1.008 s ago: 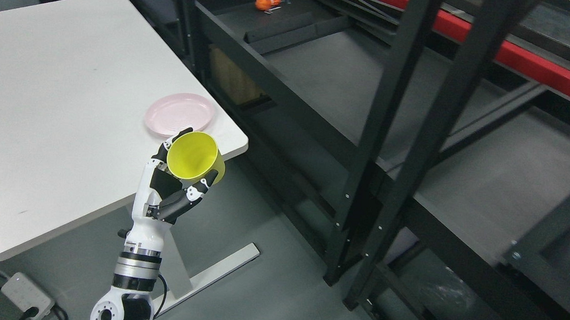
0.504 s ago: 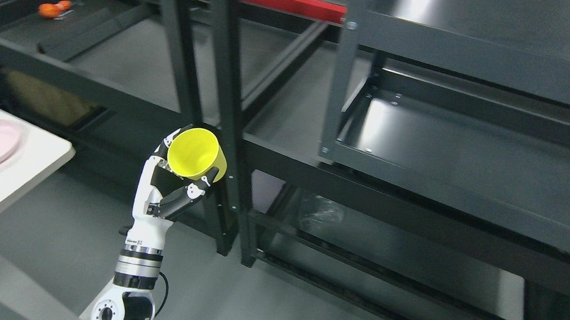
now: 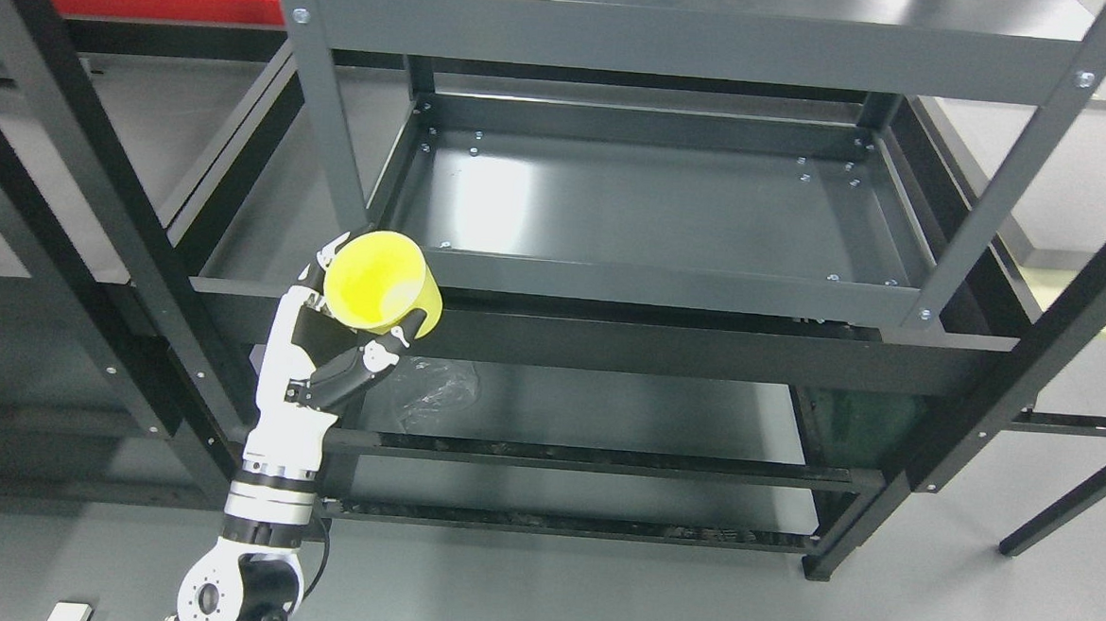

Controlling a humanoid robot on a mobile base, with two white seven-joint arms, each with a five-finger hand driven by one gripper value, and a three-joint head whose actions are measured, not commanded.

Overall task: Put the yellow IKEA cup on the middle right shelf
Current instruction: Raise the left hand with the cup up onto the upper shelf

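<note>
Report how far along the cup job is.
Done: the left hand grips the yellow cup, tilted with its mouth toward the camera. In hand: the cup hangs in front of the grey shelf unit, beside its front left post. Left: setting it on the bare middle shelf and letting go.

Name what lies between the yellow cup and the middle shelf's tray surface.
In the head view, only the tray's front rail separates the yellow cup, held by the left hand, from the tray surface.

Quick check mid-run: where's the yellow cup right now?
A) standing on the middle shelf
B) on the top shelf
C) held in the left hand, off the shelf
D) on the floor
C: the left hand grips the yellow cup in front of the rack, with the middle shelf bare.
</note>
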